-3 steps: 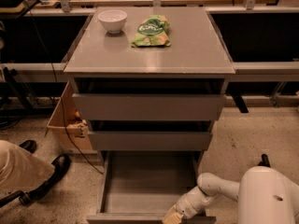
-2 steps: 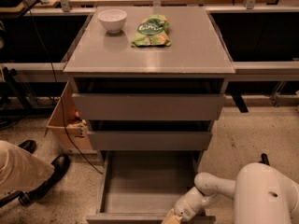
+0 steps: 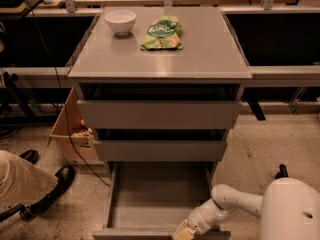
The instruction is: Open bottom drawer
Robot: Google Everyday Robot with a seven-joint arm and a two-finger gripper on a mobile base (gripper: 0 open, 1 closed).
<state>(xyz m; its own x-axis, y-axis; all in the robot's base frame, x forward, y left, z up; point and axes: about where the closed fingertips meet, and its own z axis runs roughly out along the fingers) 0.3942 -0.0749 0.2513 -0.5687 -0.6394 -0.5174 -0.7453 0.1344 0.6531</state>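
Note:
The bottom drawer (image 3: 157, 199) of the grey cabinet stands pulled far out, its shallow grey tray empty. Its front panel (image 3: 125, 233) lies along the lower edge of the camera view. My gripper (image 3: 182, 231) is at the right part of that front panel, at the end of the white arm (image 3: 235, 201) that reaches in from the lower right. The middle drawer (image 3: 160, 150) and the top drawer (image 3: 159, 114) above it sit nearly closed.
A white bowl (image 3: 120, 21) and a green snack bag (image 3: 162, 33) rest on the cabinet top (image 3: 200, 59). A cardboard box (image 3: 72, 134) stands left of the cabinet. A person's leg and black shoe (image 3: 47, 194) are at the lower left.
The gripper has stayed at about the same spot at the drawer's front edge. The drawer stays about as far out as before.

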